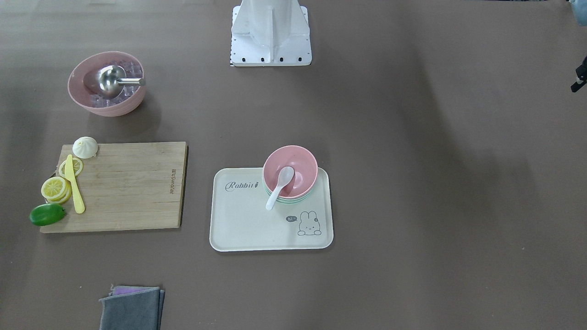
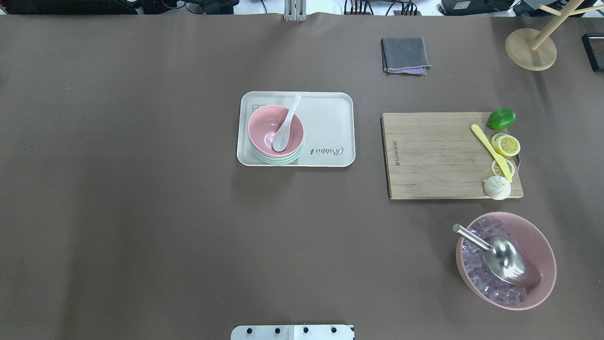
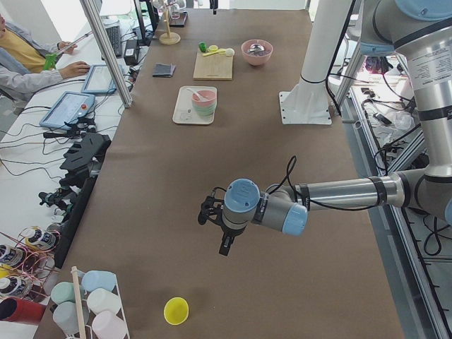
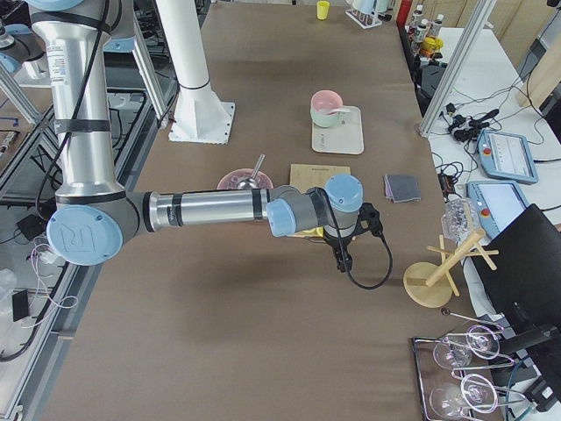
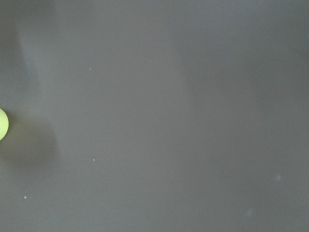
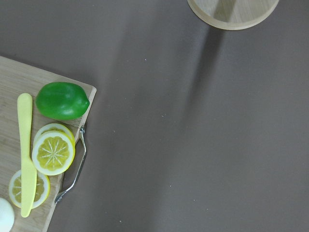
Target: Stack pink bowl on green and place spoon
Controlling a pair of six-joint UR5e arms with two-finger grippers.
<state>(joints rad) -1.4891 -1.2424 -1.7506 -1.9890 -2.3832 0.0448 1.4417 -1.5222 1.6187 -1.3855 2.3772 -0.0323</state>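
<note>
The pink bowl (image 2: 266,123) sits nested on the green bowl (image 2: 279,161) at the left end of the cream tray (image 2: 330,118). The white spoon (image 2: 286,126) lies in the pink bowl with its handle leaning over the far rim. The stack also shows in the front view, pink bowl (image 1: 300,165), spoon (image 1: 279,185). My left gripper (image 3: 224,247) hangs over bare table far from the tray. My right gripper (image 4: 342,263) hangs past the cutting board. Both show only in the side views, and both are open.
A wooden cutting board (image 2: 434,156) holds a lime (image 2: 501,118), lemon slices, a yellow knife and a bun. A large pink bowl (image 2: 542,245) holds ice cubes and a metal scoop. A grey cloth (image 2: 405,55), a wooden stand (image 2: 531,47) and a yellow cup (image 3: 176,310) stand around.
</note>
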